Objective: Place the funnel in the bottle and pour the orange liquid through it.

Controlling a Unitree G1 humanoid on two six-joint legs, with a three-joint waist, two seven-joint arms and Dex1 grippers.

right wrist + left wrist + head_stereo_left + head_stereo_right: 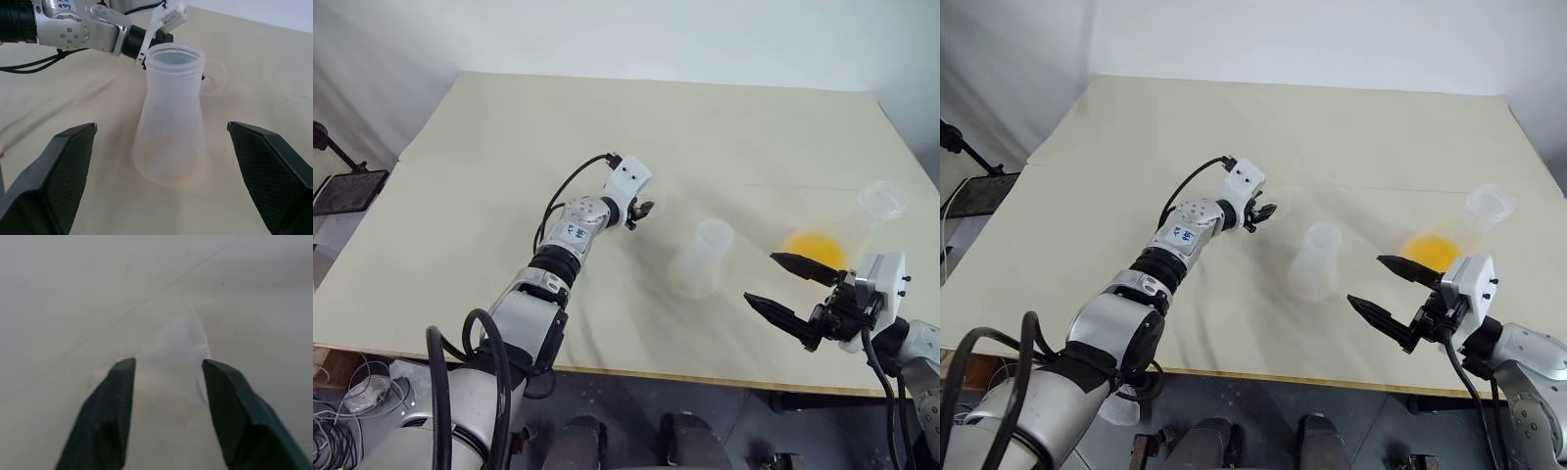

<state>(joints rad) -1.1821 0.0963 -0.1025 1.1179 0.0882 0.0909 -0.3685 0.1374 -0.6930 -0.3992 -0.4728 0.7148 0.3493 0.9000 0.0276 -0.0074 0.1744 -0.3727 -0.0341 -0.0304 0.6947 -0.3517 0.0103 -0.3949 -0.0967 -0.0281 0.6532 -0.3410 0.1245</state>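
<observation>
The funnel [183, 340], clear and faint, lies on the cream table [509, 147] between the fingers of my left gripper [646, 210], which is closing in on it. The bottle [700, 259] is whitish with a wide base and stands upright just right of that gripper. The funnel [215, 78] shows behind the bottle [168, 127] in the right wrist view. The orange liquid [815, 247] pools in the base of a clear vessel [881, 201] at the right. My right gripper [760, 276] hovers open near the front edge, facing the bottle, with nothing in it.
The table's front edge [656, 374] runs just below both arms. A dark stand [347, 186] sits off the table's left side. Cables [357, 392] lie on the floor at the lower left.
</observation>
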